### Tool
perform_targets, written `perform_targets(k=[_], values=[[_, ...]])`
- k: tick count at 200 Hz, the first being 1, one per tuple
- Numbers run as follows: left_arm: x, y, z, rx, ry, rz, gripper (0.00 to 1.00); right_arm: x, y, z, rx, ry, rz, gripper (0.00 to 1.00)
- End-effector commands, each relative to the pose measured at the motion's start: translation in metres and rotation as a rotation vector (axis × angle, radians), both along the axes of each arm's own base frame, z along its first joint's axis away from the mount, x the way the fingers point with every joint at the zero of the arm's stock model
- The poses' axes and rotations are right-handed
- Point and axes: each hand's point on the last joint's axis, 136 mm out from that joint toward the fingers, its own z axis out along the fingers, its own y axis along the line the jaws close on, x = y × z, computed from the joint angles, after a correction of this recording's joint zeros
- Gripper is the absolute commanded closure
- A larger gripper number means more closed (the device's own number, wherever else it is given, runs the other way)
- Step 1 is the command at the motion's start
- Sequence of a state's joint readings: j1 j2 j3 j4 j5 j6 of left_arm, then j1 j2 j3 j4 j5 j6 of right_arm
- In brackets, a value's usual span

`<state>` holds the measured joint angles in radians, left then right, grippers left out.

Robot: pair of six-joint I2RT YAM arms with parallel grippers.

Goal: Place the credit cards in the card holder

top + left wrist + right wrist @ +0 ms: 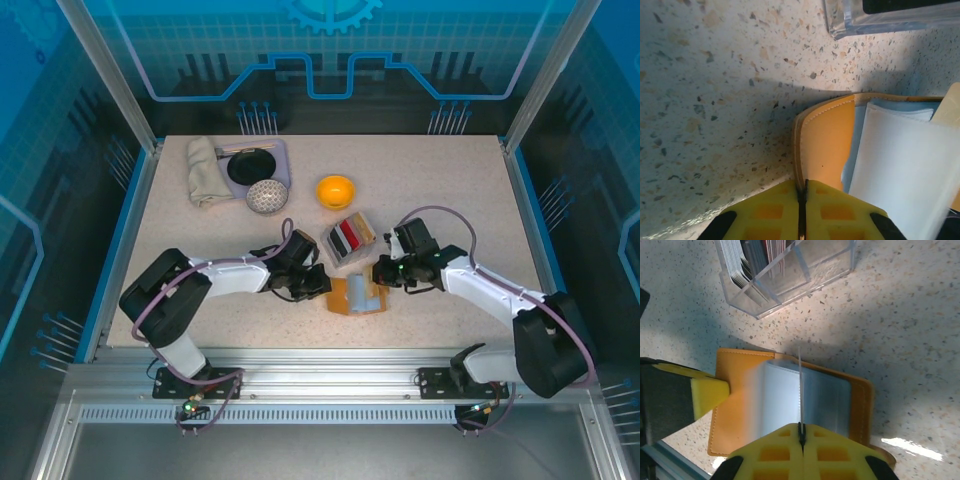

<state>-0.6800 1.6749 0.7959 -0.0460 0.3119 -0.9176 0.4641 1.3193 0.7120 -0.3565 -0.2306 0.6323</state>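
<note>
Speckled laminate table (pixel 450 200) is carrying everything. Near its middle the clear slotted tray (pixel 815 275) is keeping the credit cards (pixel 752 255) upright, probably so they are easy to draw out. Just beside it the tan-orange card holder (pixel 735 405) is lying open, pockets facing up. The left gripper (pixel 802 187) is pinching the cover's outer edge, apparently to pin it flat. The right gripper (pixel 801 429) is clamping a thin pale sheet (pixel 800 385) on edge over the pockets; whether it is a card or a pocket leaf, I cannot tell.
</note>
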Motion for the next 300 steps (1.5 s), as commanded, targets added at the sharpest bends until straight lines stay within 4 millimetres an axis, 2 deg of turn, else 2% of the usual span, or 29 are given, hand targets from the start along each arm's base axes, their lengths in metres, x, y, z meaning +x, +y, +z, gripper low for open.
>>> perform_targets(k=[1,68,102,125,136,163,211,233,256,300], values=[[-0.001,-0.010,0.001,-0.019,0.014,-0.013,0.90,0.004,0.013,0.003,0.075,0.021,-0.001,1.00],[-0.001,-0.010,-0.004,-0.024,0.019,0.003,0.91,0.006,0.023,0.007,0.127,0.037,0.005,1.00],[-0.001,-0.009,0.000,-0.024,0.005,0.015,0.93,0.006,-0.012,0.008,-0.076,0.015,-0.058,1.00],[0.001,-0.011,0.011,-0.046,-0.025,0.005,0.95,0.006,-0.033,0.014,-0.171,-0.009,-0.064,1.00],[0.003,-0.014,0.022,-0.066,-0.051,-0.003,0.96,0.006,-0.034,0.018,-0.162,-0.017,-0.060,0.99],[0.005,-0.020,0.039,-0.100,-0.090,-0.025,0.99,0.007,-0.025,0.033,-0.084,-0.046,-0.040,0.99],[0.005,-0.025,0.037,-0.111,-0.077,-0.016,1.00,0.009,0.004,0.060,0.088,-0.077,-0.005,0.99],[0.005,-0.032,0.048,-0.138,-0.092,-0.015,1.00,0.008,0.011,0.068,0.108,-0.077,0.008,0.98],[0.007,-0.037,0.054,-0.150,-0.099,-0.003,1.00,0.005,0.016,0.062,0.102,-0.043,-0.008,0.99],[0.007,-0.035,0.044,-0.172,-0.074,0.050,1.00,0.002,0.037,0.045,0.139,0.000,-0.022,0.98]])
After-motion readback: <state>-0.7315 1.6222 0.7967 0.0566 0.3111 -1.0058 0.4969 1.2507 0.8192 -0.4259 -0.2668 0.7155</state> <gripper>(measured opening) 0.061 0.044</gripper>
